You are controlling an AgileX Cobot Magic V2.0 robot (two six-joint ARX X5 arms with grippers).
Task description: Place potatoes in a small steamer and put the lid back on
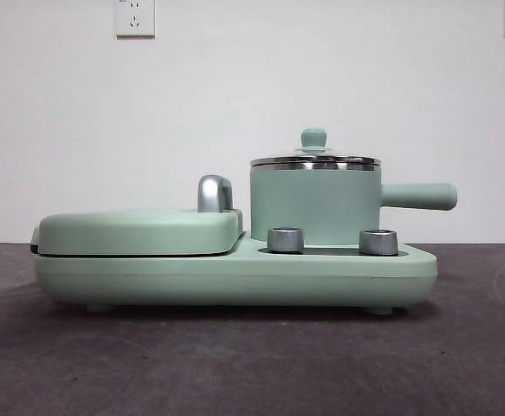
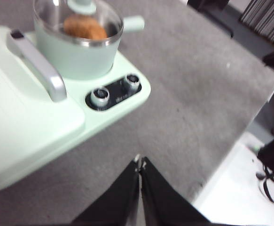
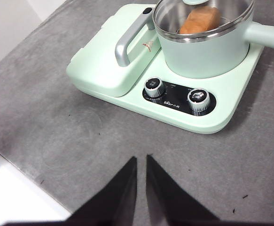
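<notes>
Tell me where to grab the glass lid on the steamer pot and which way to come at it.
Grip the lid by its mint-green knob, coming straight down from above. The knob stands upright at the centre, narrow enough for two jaws, while the glass dome is smooth and its steel rim sits flush on the small steamer. Either end effector would need to open first.

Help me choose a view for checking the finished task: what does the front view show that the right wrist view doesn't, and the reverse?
Only the front view shows the lid's knob whole and the wall sockets. Only the right wrist view shows the potato inside the steamer, under the lid, plus the right gripper, jaws together above the table. Both show the steamer, lid, griddle cover, its chrome handle and two dials.
</notes>
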